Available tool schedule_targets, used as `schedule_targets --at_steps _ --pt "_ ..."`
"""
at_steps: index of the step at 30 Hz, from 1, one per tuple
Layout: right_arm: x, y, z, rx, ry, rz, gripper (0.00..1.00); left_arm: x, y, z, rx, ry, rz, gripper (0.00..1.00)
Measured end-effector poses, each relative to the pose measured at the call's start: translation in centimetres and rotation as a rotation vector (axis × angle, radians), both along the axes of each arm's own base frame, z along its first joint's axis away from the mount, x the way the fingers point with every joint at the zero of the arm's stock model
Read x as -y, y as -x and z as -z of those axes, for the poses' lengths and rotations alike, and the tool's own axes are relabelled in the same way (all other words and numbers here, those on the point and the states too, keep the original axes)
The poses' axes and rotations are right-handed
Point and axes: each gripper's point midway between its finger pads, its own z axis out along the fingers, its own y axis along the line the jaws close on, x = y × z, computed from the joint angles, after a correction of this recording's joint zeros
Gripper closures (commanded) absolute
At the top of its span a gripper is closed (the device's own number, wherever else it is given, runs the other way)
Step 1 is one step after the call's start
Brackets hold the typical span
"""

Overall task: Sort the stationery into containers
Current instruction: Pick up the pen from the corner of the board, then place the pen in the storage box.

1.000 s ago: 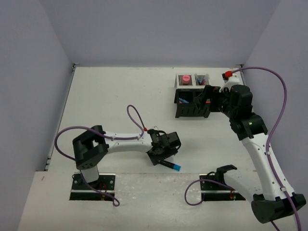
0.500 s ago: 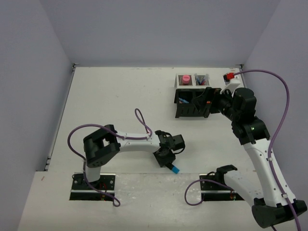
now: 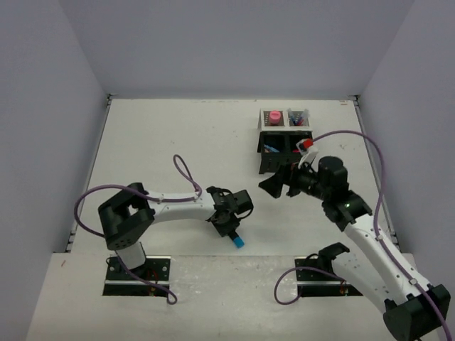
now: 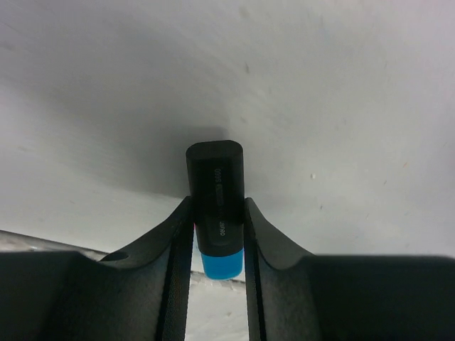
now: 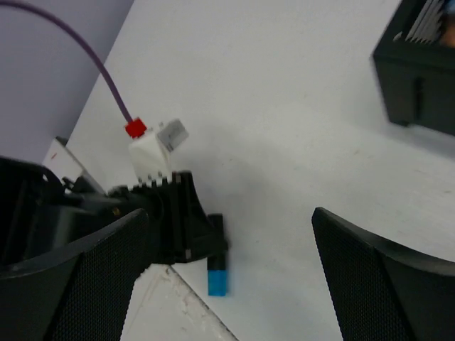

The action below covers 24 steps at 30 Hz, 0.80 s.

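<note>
the left hand (image 4: 217, 213) is closed narrow on a stubby highlighter (image 4: 215, 186). one finger (image 4: 178, 245) presses against each side of its black barrel. the blue cap points back toward the wrist, and the black end points out over the white surface (image 4: 341, 106), where it casts a soft shadow. whether the highlighter rests on the surface or is lifted just off it cannot be told.

from above, this hand sits low at the near edge of the surface, a little left of centre. the blue cap pokes out toward the front ledge, and the left arm stretches across from its base on the left.

the right hand (image 3: 279, 184) hovers further back and to the right, its fingers spread wide and holding nothing. its own camera looks down across the surface at the left hand and the highlighter.

just behind the right hand stands the black mesh organizer (image 3: 274, 165), at the back of the surface, right of centre, and well apart from the highlighter. its two taller pale compartments are at the back. the left one holds a pink glue stick (image 3: 273, 116), and the right one holds thin pens (image 3: 298, 117) (red and blue tips show). something blue shows in the lower front left compartment. the contents of the front right one cannot be made out.
</note>
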Motion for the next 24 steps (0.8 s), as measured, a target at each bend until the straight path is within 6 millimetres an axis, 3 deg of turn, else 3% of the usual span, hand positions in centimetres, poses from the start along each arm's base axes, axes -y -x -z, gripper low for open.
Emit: schedule_targets --at_steps 3,5,8,13,16,21,24 --pt "-2.5 3.5 5.5 -0.087 -0.037 -0.099 0.01 -3.1 -1.6 -1.6 0.087 -0.036 -0.067 1.00" --pt "-3.3 5.6 8.3 -0.113 -0.095 -0.131 0.08 -4.3 -2.3 -4.3 0.159 -0.010 -0.102 1.00" --pt "-4.7 7.6 9.5 -0.102 -0.192 -0.181 0.19 -4.9 -3.3 -8.6 0.265 0.081 -0.153 1.00" --pt "-8.7 11.0 7.4 -0.030 -0.300 -0.314 0.26 -6.1 -4.0 -12.2 0.356 0.169 -0.216 1.00" --pt "-10.7 11.4 6.5 -0.011 -0.329 -0.335 0.36 -6.6 -4.1 -13.1 0.378 0.196 -0.233 1.00" --pt "-13.5 11.5 7.3 -0.044 -0.299 -0.342 0.43 -6.9 -4.1 -14.4 0.404 0.244 -0.242 1.00" --pt "-14.7 11.6 7.0 -0.042 -0.300 -0.350 0.55 -7.0 -4.1 -15.2 0.418 0.277 -0.247 1.00"
